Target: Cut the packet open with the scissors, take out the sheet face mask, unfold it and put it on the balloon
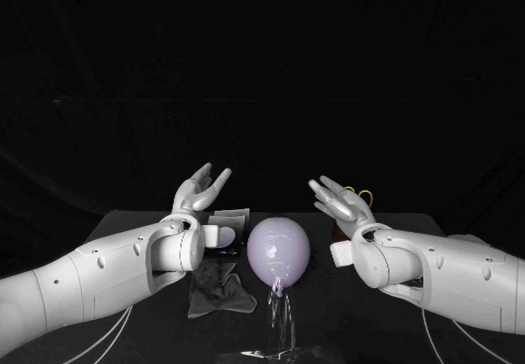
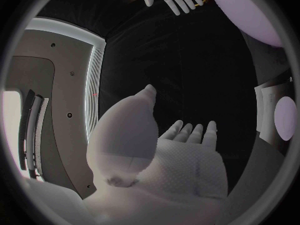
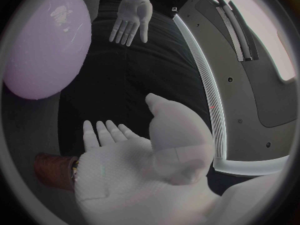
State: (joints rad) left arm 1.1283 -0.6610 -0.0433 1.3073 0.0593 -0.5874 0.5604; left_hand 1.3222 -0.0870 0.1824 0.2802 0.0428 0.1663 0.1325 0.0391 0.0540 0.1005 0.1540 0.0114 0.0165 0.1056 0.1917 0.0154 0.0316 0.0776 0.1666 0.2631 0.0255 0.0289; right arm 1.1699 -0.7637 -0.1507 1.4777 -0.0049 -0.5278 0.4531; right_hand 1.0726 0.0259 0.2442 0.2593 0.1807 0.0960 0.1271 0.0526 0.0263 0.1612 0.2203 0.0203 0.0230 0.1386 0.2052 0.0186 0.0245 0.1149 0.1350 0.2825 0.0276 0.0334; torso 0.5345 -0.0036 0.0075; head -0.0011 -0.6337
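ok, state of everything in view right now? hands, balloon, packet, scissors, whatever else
left hand: open, raised, holding nothing
right hand: open, raised, holding nothing
balloon: inflated, no mask on it
packet: on table, not held; cut or not, cannot tell
scissors: on table, not held; blades hidden
grey cloth: crumpled on table

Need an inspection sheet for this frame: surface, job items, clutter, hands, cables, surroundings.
Surface: black table, dark cover.
Job's things: lavender balloon at centre on a clear stand; white packet behind the left wrist; scissors, yellow handles, behind the right hand.
Clutter: grey crumpled sheet left of the stand, mask or cloth, cannot tell; brown object by the right wrist.
Hands: left hand and right hand raised, fingers apart, holding nothing.
Cables: white cables under the arms.
Surroundings: black backdrop, nothing seen.
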